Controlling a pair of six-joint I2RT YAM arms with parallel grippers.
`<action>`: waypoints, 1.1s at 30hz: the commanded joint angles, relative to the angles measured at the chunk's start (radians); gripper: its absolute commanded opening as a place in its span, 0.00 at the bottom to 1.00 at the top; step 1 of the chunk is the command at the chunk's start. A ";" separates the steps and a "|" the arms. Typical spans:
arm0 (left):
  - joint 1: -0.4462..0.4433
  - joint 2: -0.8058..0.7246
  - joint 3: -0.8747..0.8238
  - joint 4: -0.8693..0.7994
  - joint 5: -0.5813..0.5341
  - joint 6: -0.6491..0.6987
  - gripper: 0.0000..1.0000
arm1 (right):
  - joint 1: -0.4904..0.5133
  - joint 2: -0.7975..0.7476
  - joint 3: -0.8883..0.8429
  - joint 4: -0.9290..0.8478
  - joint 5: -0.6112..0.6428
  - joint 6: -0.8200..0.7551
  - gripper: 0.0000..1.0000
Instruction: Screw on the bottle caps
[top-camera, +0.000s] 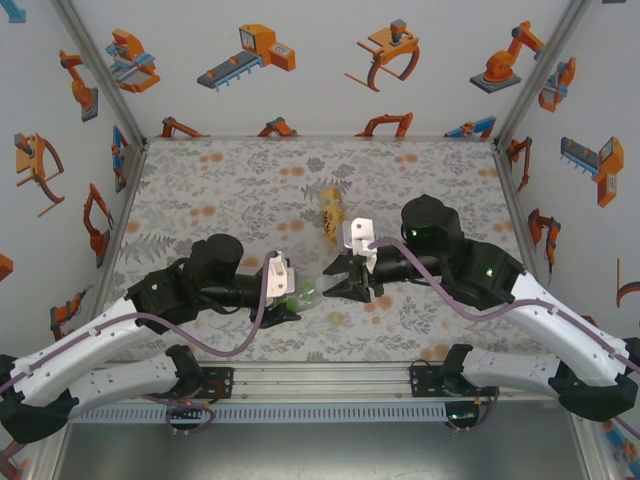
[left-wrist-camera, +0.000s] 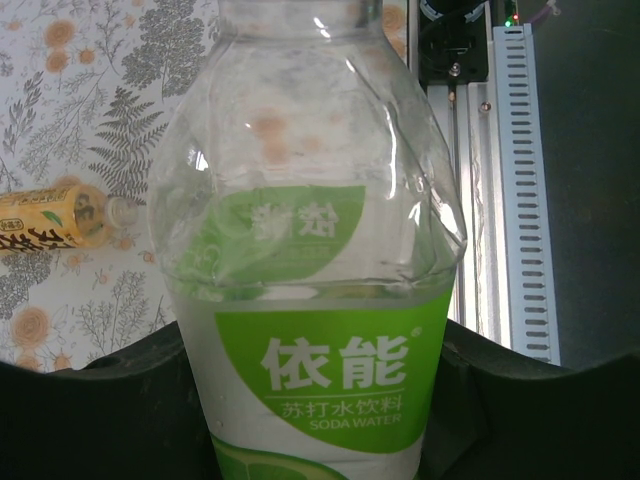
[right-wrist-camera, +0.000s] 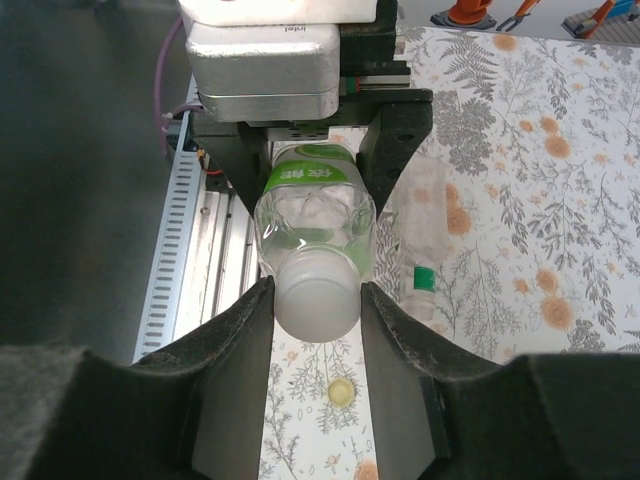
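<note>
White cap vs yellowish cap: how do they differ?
The white cap sits on the green-label bottle, off the table, with the right pincer closing on it; the yellowish cap lies loose on the table, untouched. The white cap faces sideways; the yellowish cap lies flat. Both are round.

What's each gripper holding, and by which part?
The left gripper holds the clear bottle by its labelled body; right gripper is still closing on the white cap on its neck.

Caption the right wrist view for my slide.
Right gripper closes on the white cap on the green-labelled bottle that the left gripper holds.
</note>
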 joint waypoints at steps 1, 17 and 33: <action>-0.006 -0.011 0.037 0.016 0.016 -0.016 0.00 | 0.006 -0.001 -0.016 0.036 -0.008 0.021 0.38; -0.006 -0.022 0.027 0.019 -0.083 -0.021 0.00 | 0.006 -0.009 -0.076 0.060 0.241 0.520 0.00; -0.006 -0.008 0.009 0.053 -0.110 -0.021 0.00 | 0.006 -0.016 -0.169 0.077 0.469 1.492 0.00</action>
